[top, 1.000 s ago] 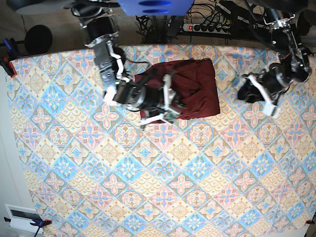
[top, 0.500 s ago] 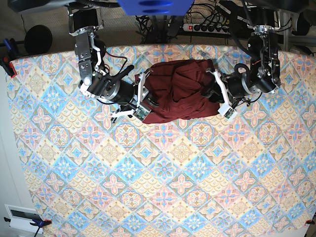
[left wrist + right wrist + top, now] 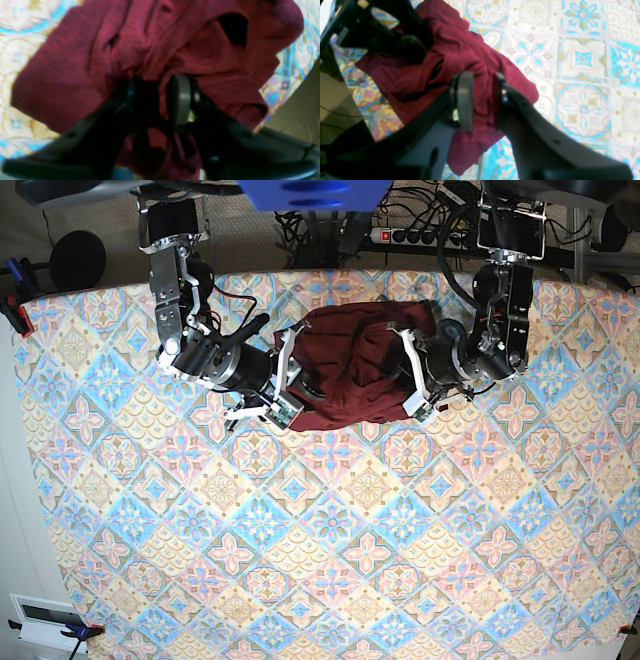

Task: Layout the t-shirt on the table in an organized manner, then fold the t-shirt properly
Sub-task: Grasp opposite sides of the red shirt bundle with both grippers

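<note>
The dark maroon t-shirt (image 3: 350,370) lies crumpled near the far edge of the patterned table (image 3: 330,540). My right gripper (image 3: 285,385) is at the shirt's left edge. In the right wrist view the t-shirt (image 3: 460,55) runs between the narrow-set fingers of that gripper (image 3: 482,100), which is part open above the cloth. My left gripper (image 3: 412,390) is at the shirt's right side. In the left wrist view it (image 3: 155,100) is closing over a bunched fold of the t-shirt (image 3: 75,75). The left arm (image 3: 382,37) shows beyond the cloth.
A power strip with cables (image 3: 420,235) lies just past the table's far edge, close behind the shirt. Clamps (image 3: 15,310) grip the far left corner. A white device (image 3: 45,620) sits off the near left corner.
The left arm swung in from the table's right side to the shirt and its jaws stayed part open above the cloth. The right gripper drew back left to the shirt's left edge.
</note>
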`<state>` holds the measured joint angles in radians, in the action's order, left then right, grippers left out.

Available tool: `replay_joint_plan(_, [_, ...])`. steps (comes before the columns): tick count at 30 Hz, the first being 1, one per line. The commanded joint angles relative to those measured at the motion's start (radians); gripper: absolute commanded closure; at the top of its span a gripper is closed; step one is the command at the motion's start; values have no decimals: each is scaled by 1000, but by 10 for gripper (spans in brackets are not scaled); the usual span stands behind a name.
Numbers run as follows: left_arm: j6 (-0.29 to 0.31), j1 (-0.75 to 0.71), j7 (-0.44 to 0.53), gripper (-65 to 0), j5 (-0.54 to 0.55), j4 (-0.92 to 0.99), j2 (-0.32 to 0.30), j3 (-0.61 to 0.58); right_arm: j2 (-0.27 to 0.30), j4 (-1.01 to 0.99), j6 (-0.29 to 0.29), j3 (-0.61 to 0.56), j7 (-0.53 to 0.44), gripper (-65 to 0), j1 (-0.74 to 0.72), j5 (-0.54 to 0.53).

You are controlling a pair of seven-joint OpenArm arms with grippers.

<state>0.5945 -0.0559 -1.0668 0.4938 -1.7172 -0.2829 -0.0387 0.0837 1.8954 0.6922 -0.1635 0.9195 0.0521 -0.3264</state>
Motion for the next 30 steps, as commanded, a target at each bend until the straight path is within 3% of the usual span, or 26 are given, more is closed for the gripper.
replay_joint_plan(1, [2, 20, 36, -77, 16, -48, -12, 7, 0, 20, 1, 3, -24, -131, -14, -21])
replay_joint_plan(3, [2, 18, 40, 0, 10, -94, -12, 46, 0, 20, 1, 18, -24, -131, -11, -21])
replay_joint_plan(9, [2, 31, 41, -2, 7, -103, -9, 233, 0, 17, 2, 20, -18, -131, -11, -21])
replay_joint_plan(14, [2, 69, 47, -2, 10, -8, -25, 303, 1, 14, 4, -26, -17, -130, -1, -21])
replay_joint_plan(17, [2, 75, 40, -2, 29, 23, -34, 291, 1, 13, 4, -52, -17, -130, 16, -18])
replay_joint_plan(20, [2, 43, 38, -8, 78, -36, -51, 193, 1, 10, 4, -51, -20, -130, 18, -18])
replay_joint_plan(24, [2, 4, 47, -79, 79, -165, -123, 78, 1, 10, 4, -49, -21, -130, 18, -17])
replay_joint_plan(30, [0, 3, 49, -286, 32, -201, -183, 67, 1, 10, 4, -49, -23, -130, 18, -17])
